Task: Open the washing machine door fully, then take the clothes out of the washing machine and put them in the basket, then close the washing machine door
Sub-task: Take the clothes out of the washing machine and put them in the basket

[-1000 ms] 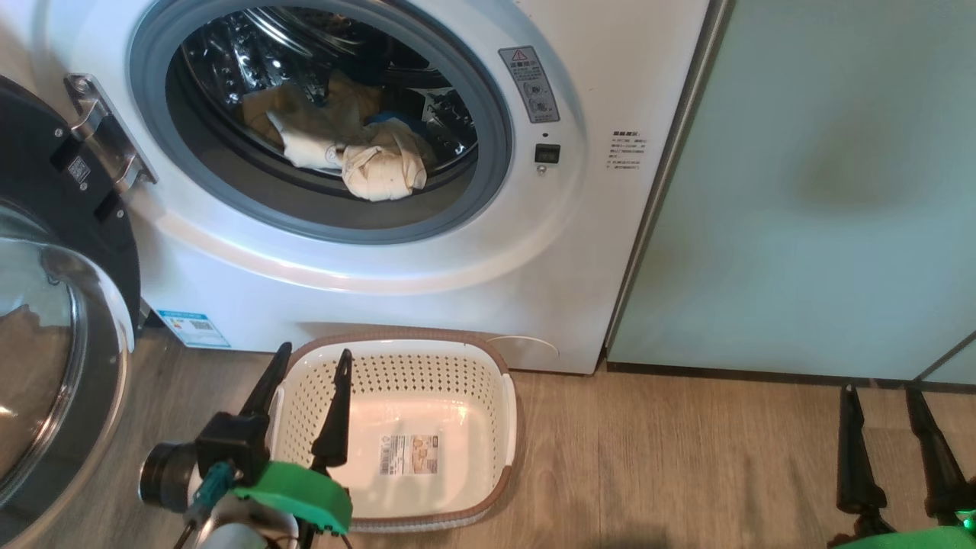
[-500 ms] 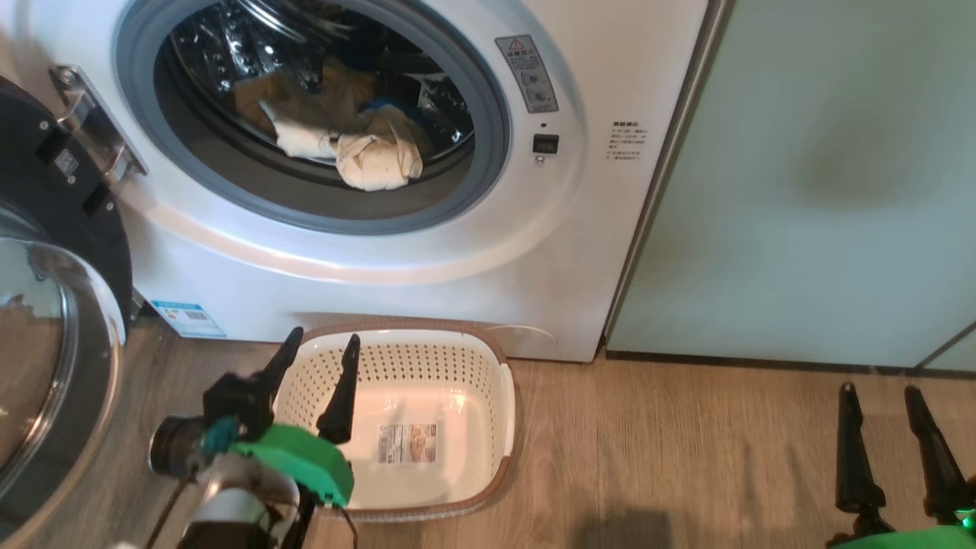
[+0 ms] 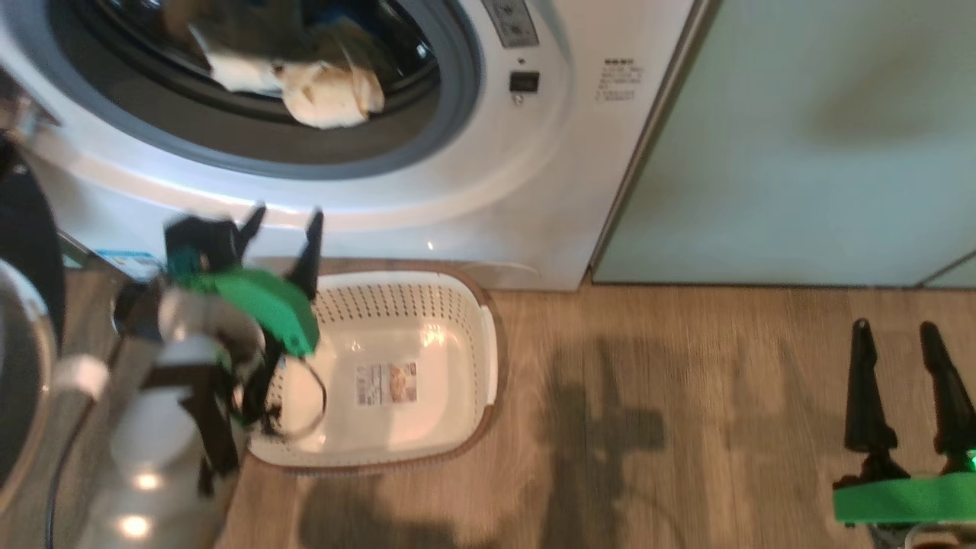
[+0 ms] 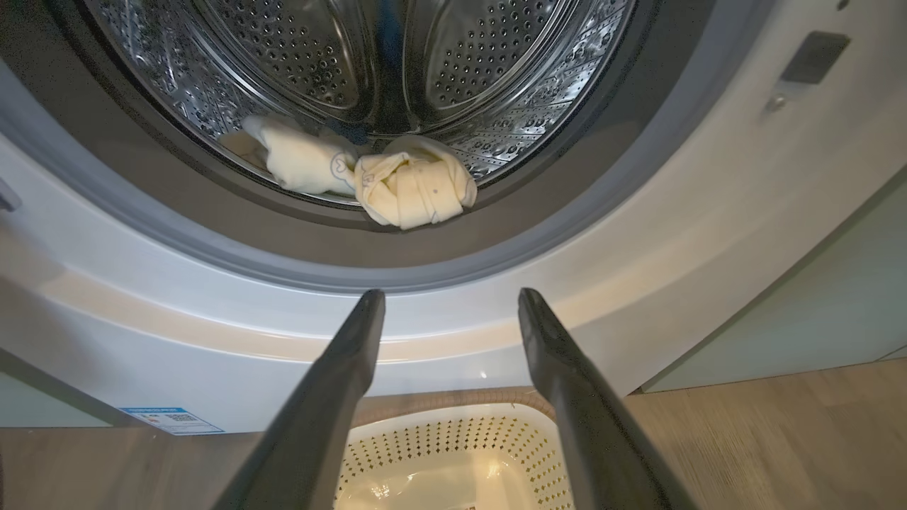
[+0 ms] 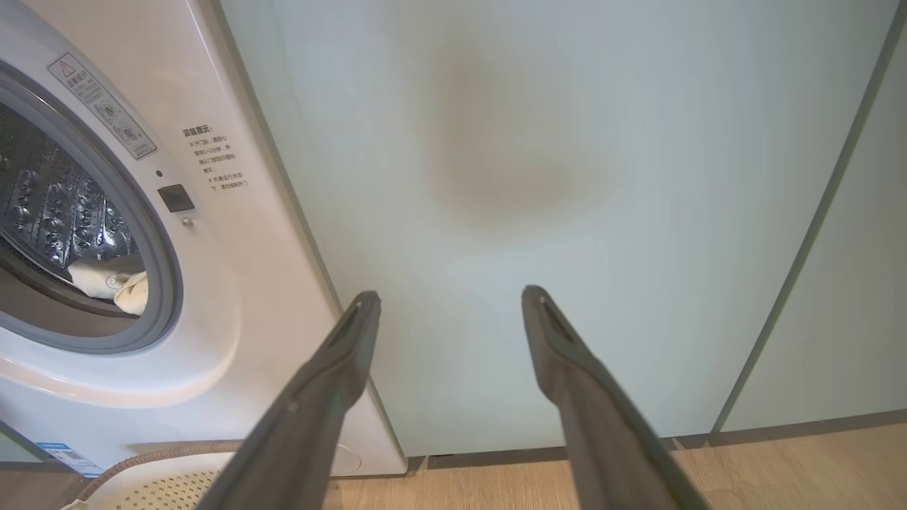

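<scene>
The washing machine [image 3: 534, 191] stands with its round opening uncovered; the washing machine door [image 3: 30, 229] is swung out at the left edge of the head view. Cream clothes [image 3: 328, 95] lie at the front lip of the steel drum, knotted into a bundle [image 4: 414, 191]. The empty basket [image 3: 396, 309] sits on the floor right against the washer. My left gripper [image 3: 284, 221] is open and empty, above the basket's back-left corner, its fingers pointing at the white front below the opening [image 4: 450, 301]. My right gripper [image 3: 894, 335] is open and empty at lower right, facing the cabinet [image 5: 450, 297].
Pale green cabinet panels [image 3: 801, 137] adjoin the washer on the right. Wooden floor [image 3: 671, 427] stretches between the basket and my right gripper. The door's glass bowl [image 3: 23, 366] bulges out beside my left forearm.
The head camera has tipped down, shifting the whole picture. My left gripper has moved from over the basket toward the washer front. The right gripper has stayed in place.
</scene>
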You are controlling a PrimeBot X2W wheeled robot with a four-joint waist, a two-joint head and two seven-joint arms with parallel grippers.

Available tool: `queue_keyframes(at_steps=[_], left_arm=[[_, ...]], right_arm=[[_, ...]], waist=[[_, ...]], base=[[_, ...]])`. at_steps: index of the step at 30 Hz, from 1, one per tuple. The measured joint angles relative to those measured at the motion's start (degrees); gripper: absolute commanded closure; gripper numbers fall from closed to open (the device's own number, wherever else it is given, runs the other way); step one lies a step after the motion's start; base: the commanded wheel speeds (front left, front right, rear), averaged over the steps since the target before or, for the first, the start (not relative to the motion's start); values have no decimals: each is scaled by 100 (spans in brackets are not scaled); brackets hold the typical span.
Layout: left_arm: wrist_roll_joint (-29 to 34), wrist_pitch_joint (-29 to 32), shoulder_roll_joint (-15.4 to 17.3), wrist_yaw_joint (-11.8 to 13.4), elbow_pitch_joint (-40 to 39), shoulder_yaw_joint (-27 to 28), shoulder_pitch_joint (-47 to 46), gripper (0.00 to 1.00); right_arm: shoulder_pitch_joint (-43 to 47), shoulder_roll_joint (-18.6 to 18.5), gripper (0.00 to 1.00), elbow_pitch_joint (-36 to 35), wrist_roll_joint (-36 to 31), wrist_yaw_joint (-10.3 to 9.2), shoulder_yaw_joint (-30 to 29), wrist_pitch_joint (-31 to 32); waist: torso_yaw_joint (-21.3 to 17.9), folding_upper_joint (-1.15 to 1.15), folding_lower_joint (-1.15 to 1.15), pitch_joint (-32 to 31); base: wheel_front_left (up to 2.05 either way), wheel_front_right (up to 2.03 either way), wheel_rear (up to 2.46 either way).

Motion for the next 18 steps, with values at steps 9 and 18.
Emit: queue_keyframes(at_steps=[9,18], left_arm=[[-449,620,344,-223,957,19,-1771,0],[-1078,1817,878,-314,1427,-393,-3027,0]], right_arm=[[-463,0,0,-56,248,0,1,0],[-741,-1,0,-55,587,1,16,0]], waist=[[-323,0,0,735],[-731,0,0,1205]], base=[[0,0,0],[0,0,0]])
